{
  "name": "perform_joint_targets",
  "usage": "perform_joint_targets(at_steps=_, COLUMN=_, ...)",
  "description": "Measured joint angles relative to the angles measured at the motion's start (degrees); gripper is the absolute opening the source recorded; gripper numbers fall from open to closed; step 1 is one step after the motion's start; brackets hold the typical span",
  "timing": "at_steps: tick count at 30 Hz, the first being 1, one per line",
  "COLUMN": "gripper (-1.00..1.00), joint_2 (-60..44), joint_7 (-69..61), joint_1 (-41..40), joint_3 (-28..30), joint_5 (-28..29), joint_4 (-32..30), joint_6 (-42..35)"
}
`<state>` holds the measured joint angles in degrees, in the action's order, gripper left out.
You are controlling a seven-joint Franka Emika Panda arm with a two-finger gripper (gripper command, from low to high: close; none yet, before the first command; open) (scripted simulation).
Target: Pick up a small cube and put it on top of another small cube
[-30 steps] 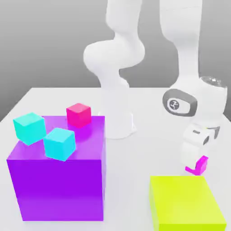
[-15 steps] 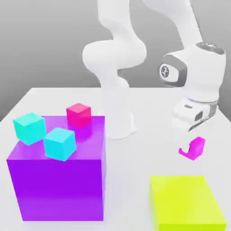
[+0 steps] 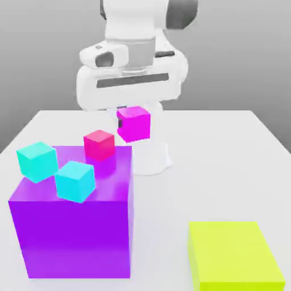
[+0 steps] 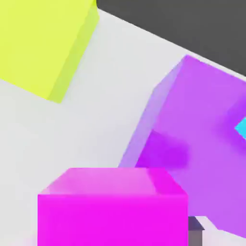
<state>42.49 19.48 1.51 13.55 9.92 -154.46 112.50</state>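
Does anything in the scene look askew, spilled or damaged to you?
Nothing looks spilled or damaged. The magenta cube hangs in the gripper, as the task would have it, and the crimson-pink cube sits on the purple block.

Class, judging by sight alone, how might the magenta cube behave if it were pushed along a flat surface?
The magenta cube has flat faces and straight edges, so it would probably slide rather than roll. Its sides look about equal, so tipping seems unlikely under a low push. Its crisp, undented shape suggests something stiff.
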Motion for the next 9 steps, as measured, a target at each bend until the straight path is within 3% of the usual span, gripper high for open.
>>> perform_joint_targets(at_steps=2, gripper=-1.00, joint_2=2.2, joint_7=-1.1, joint_1=-2.3, joint_3=1.6, joint_5=1.3, joint_4=-0.8, joint_6=-1.3)
perform_joint_targets(at_steps=5, gripper=-1.00, joint_2=0.8, joint_7=-1.5, joint_1=-3.5, joint_3=3.0, joint_5=2.5, joint_4=-5.2, joint_6=4.4)
perform_joint_targets(at_steps=6, gripper=1.00, joint_2=0.3, joint_7=-1.6, joint_1=-3.7, joint_3=3.2, joint_5=2.7, joint_4=-6.4, joint_6=6.2)
perform_joint_targets(at_steps=9, gripper=1.00, joint_2=0.3, joint_7=-1.6, joint_1=-3.7, joint_3=3.2, joint_5=2.7, joint_4=-6.4, joint_6=6.2)
